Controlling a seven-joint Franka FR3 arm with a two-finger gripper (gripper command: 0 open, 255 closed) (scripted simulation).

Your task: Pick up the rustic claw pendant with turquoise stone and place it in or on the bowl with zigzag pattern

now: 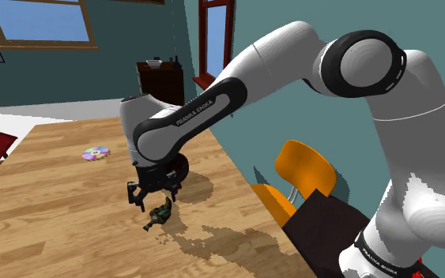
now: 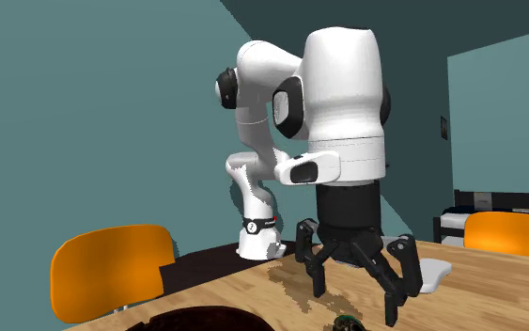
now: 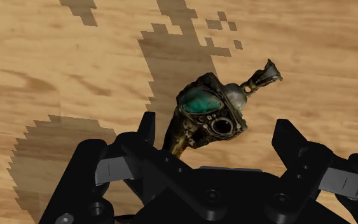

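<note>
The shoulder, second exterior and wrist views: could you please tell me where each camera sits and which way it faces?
Shoulder view: beside the stand, looking down over the table; the whole arm shows, its claw hanging over the pendant.
Second exterior view: low across the table, facing back toward the arm's base; the open claw shows near, the arm behind.
Wrist view: on the hand, looking down at the pendant lying between the claw's fingers.
Shared: both outer views show the orange chair by the stand.

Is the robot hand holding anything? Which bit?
Nothing yet. The open gripper hovers over the claw pendant lying on the table; its fingers don't touch it.
</note>
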